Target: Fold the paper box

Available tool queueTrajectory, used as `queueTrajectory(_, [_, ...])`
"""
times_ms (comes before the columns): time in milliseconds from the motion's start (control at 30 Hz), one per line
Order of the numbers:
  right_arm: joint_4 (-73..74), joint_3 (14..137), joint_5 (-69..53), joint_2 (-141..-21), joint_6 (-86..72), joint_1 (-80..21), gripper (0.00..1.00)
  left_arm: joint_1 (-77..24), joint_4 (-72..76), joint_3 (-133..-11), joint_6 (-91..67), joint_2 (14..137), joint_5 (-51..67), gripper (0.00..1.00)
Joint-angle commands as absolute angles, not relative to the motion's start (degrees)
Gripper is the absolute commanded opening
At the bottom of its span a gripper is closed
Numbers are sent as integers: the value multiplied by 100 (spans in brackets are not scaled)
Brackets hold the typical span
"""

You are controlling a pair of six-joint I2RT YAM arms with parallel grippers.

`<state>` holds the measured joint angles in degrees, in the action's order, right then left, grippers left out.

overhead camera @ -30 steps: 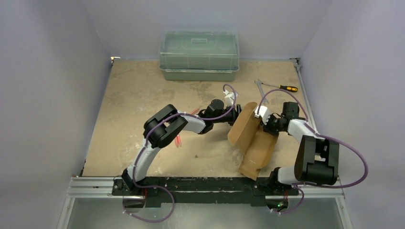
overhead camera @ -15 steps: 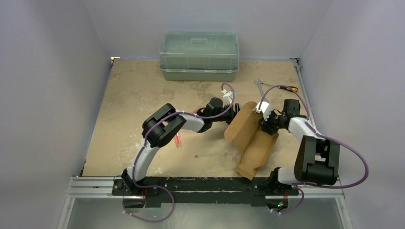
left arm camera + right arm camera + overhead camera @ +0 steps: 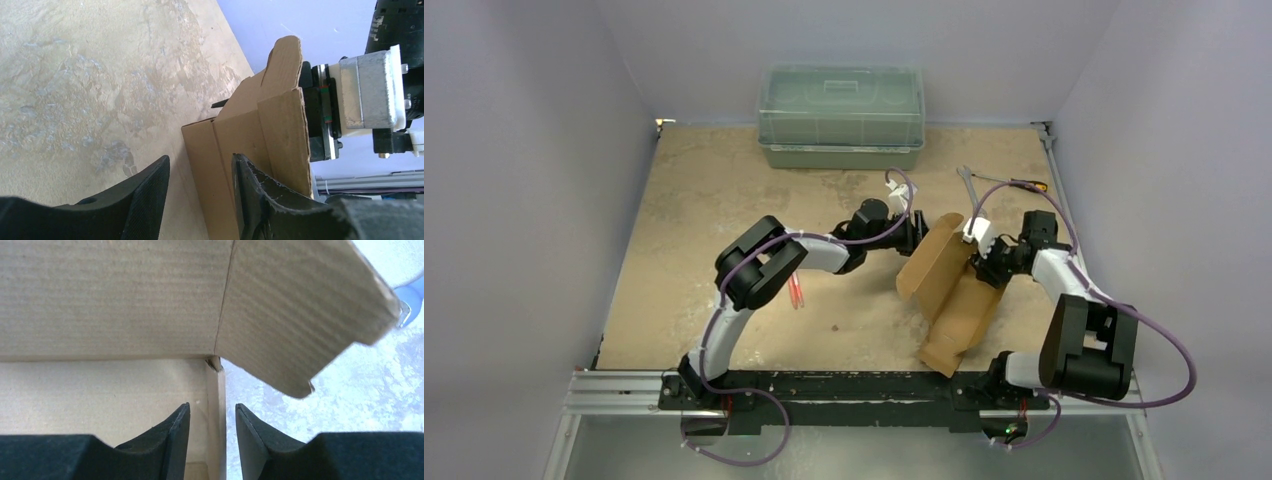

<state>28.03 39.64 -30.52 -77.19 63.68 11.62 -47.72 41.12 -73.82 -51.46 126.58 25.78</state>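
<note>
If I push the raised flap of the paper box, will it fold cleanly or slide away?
Probably light: the paper box is thin corrugated sheet, so it may slide on the tabletop. The raised flap stands along a crease, so it should hinge there, yet may spring back.

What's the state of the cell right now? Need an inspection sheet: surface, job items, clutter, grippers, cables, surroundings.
Surface: tan mottled tabletop, worn patches.
Job's things: paper box, brown, partly folded; several panels raised.
Clutter: green lidded bin at far edge; screwdriver far right.
Grippers: left gripper part open beside a raised panel's outer face; right gripper open astride a box wall.
Cables: purple cables looped along both arms.
Surroundings: plain pale walls; metal rail at near edge.
</note>
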Motion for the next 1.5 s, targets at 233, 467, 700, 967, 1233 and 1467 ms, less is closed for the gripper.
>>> queueTrajectory(233, [3266,4150,-2933,-7618,6842,1481,28,-5003,4324,-7788,-5229,12700,2753,41])
queueTrajectory(467, [3004,3978,-3143,-7588,6610,1451,18,-5163,4327,-8129,-5385,12988,2864,33])
queueTrajectory(700, [2826,3928,-3392,-7620,6387,1344,17,-5221,4275,-8370,-5470,13205,2853,28])
queueTrajectory(967, [2460,4053,-3825,-7839,5658,1345,0,-5053,4234,-8237,-5528,13017,2615,33])
queueTrajectory(1233, [1765,4806,-3840,-7874,3526,1328,0,-3969,3936,-6687,-4971,11192,2031,55])
queueTrajectory(1467, [897,4837,-3377,-8196,1650,1116,0,-3664,2791,-5067,-4001,9064,984,71])
